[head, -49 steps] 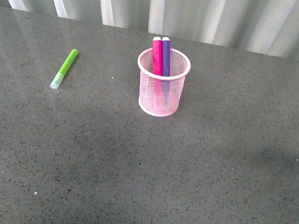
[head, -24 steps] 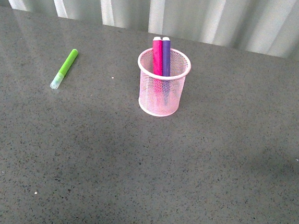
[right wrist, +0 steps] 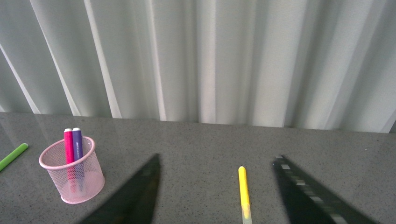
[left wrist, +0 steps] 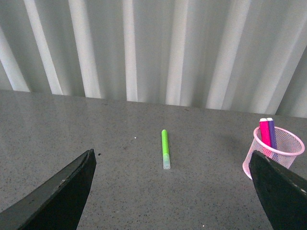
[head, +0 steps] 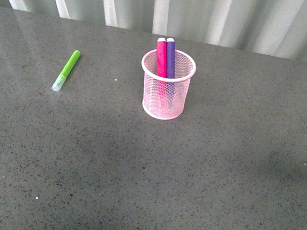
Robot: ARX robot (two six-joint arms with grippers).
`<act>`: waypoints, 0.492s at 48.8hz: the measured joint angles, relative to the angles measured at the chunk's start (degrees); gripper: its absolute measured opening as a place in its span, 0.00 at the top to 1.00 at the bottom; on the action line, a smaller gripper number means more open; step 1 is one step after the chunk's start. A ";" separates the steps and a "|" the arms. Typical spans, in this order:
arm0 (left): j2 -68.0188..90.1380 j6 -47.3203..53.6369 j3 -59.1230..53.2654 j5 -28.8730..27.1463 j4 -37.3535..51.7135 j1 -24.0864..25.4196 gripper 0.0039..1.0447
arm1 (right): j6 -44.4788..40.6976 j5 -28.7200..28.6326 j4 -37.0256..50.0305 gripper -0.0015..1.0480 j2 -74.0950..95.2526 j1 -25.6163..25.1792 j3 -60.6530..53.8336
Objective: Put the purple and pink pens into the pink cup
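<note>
Between the wide-spread fingers of the left gripper [left wrist: 172, 191] nothing is held; the right gripper [right wrist: 219, 196] is also spread wide and empty. Further out, the pink pen [head: 162, 57] and purple pen [head: 170, 58] are seen upright, side by side, inside the cup [head: 167, 85]. They are judged light, stiff and smooth, best gripped at the ends above the rim. A green marker [head: 66, 70] lies apart.

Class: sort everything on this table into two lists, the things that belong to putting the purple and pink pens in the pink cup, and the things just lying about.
Belongs to the job:
pink pen, standing in the cup
purple pen, standing in the cup
pink cup

Just lying about:
green marker, flat on the table
yellow marker, flat on the table
</note>
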 joint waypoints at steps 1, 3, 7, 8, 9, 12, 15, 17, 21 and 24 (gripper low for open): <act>0.00 0.00 0.00 0.00 0.00 0.00 0.06 | 0.00 0.00 0.00 0.14 0.00 0.00 0.00; 0.00 0.00 0.00 0.00 0.00 0.00 0.06 | 0.00 0.00 0.00 0.08 0.00 0.00 0.00; 0.00 0.00 0.00 0.00 0.00 0.00 0.06 | 0.04 0.00 0.00 0.07 0.00 0.00 0.00; 0.00 0.00 0.00 0.00 0.00 0.00 0.06 | 0.02 0.00 0.00 0.07 0.00 0.00 0.00; 0.00 0.00 0.00 0.00 0.00 0.00 0.06 | 0.02 0.00 0.00 0.07 0.00 0.00 0.00; 0.00 0.00 0.00 0.00 0.00 0.00 0.06 | 0.02 0.00 0.00 0.07 0.00 0.00 0.00; 0.00 0.00 0.00 0.00 0.00 0.00 0.06 | 0.02 0.00 0.00 0.07 0.00 0.00 0.00; 0.00 0.00 0.00 0.00 0.00 0.00 0.06 | 0.02 0.00 0.00 0.07 0.00 0.00 0.00; 0.00 0.00 0.00 0.00 0.00 0.00 0.06 | 0.04 0.00 0.00 0.07 0.00 0.00 0.00; 0.00 0.00 0.00 0.00 0.00 0.00 0.06 | 0.02 0.00 0.00 0.07 0.00 0.00 0.00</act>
